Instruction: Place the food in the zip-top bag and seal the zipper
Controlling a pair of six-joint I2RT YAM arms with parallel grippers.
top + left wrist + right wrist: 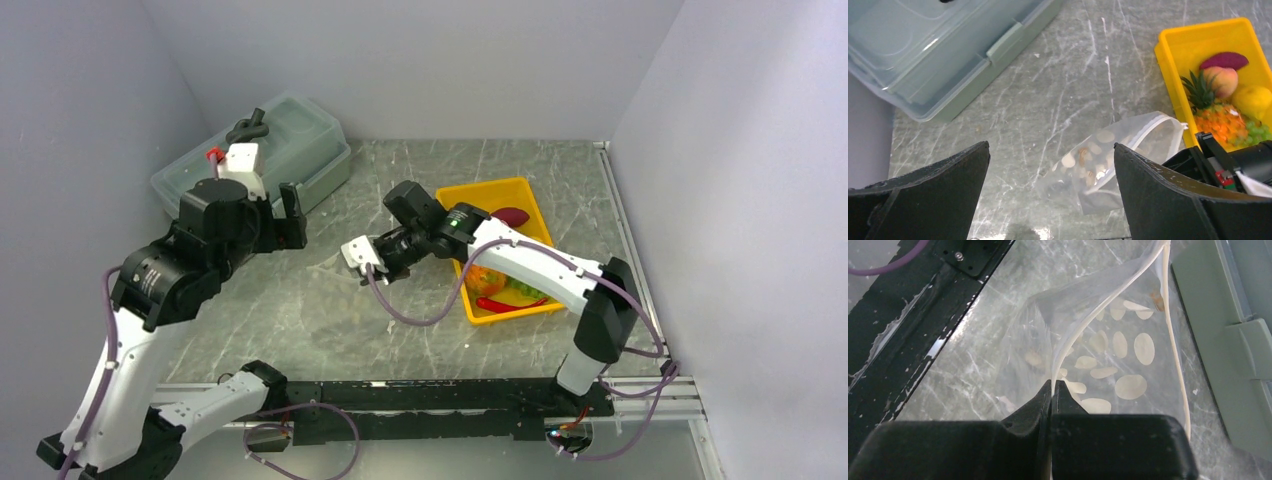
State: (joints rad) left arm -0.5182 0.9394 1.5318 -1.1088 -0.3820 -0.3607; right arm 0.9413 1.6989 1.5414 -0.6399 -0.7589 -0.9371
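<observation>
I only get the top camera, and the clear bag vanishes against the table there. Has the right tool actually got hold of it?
Observer: Yes. The right wrist camera shows the right tool shut on the zipper edge of the bag.
Operator: Is the mouth open?
Observer: Yes; the left wrist camera shows it gaping on the side toward the yellow tray.
Operator: And the left tool?
Observer: The left tool is open wide, gripping nothing.
</observation>
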